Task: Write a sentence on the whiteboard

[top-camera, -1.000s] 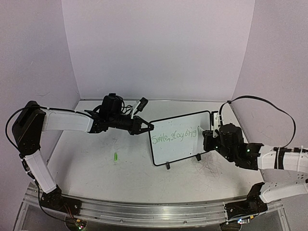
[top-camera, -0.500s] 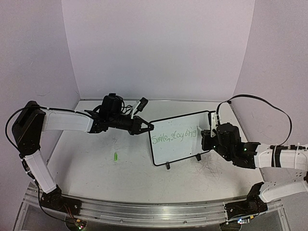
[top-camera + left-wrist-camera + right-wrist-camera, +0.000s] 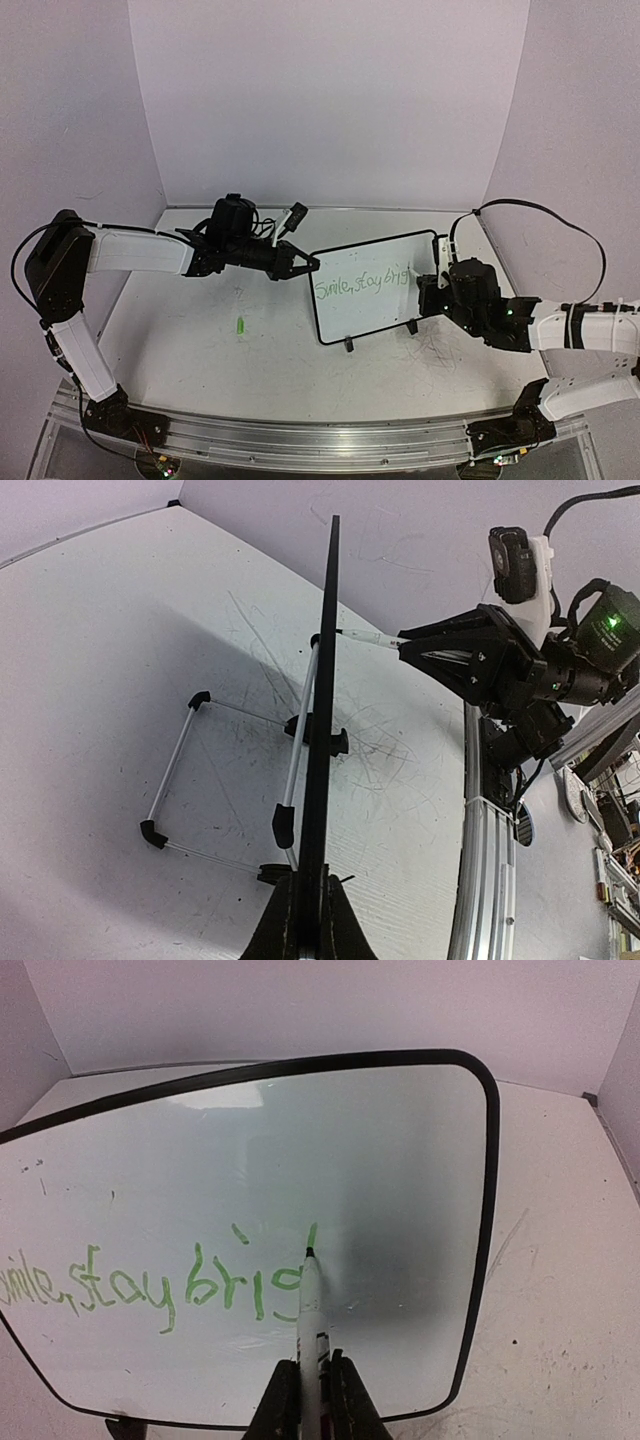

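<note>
Right gripper (image 3: 310, 1385) is pinched shut on a white marker (image 3: 311, 1305), dark tip pressed to the whiteboard (image 3: 400, 1150) just past the last letter. The sentence (image 3: 170, 1285), in thin green handwriting, reads "Smile, stay brig" plus one short upright stroke. Glossy white face, thin black frame, rounded corners, black clip feet (image 3: 349, 345) underneath. Left gripper (image 3: 305, 925) is clamped tight on the board's left edge. Scuffed, scribbled table (image 3: 190, 360) lies under the board.
</note>
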You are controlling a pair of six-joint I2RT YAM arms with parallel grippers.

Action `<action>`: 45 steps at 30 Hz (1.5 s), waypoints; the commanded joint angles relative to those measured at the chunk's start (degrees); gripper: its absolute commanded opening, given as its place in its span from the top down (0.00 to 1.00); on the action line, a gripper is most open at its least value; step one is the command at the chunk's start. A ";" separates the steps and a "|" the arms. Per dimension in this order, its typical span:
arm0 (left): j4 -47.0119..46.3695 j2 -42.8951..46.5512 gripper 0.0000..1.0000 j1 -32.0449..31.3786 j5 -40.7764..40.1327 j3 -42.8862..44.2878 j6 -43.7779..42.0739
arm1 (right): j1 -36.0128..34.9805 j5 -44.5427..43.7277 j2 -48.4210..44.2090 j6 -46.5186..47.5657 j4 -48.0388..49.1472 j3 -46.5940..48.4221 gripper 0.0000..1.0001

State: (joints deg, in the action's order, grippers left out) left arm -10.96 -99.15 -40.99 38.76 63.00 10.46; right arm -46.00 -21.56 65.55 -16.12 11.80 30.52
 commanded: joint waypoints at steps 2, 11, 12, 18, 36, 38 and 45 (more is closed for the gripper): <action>2.52 1.76 1.00 -0.58 -0.98 1.25 -2.31 | 0.22 0.89 -0.69 -2.55 -1.99 -0.74 1.00; 2.52 1.75 1.00 -0.85 -1.13 1.23 -2.37 | 0.21 1.67 0.25 -3.56 -2.40 -0.98 1.00; 2.52 1.76 1.00 -0.84 -1.19 1.18 -2.37 | 0.23 1.77 0.36 -3.51 -2.40 -0.86 1.00; 2.55 1.73 1.00 -0.85 -1.23 1.17 -2.43 | 0.27 1.15 0.39 -3.09 -2.36 -0.48 1.00; 2.59 1.86 1.00 -0.94 -1.28 1.09 -2.46 | 0.21 -1.91 0.20 -0.29 1.54 1.22 1.00; 2.59 1.86 1.00 -0.93 -1.26 1.08 -2.46 | 0.29 -1.93 0.42 -0.11 1.56 1.45 1.00; 2.60 1.86 1.00 -0.93 -1.24 1.10 -2.46 | 0.30 -3.35 0.83 -0.66 1.61 1.51 1.00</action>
State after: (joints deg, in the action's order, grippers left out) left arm -10.79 -99.04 -41.08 38.35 63.00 10.50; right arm -46.00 -21.94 65.69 -16.75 10.98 29.89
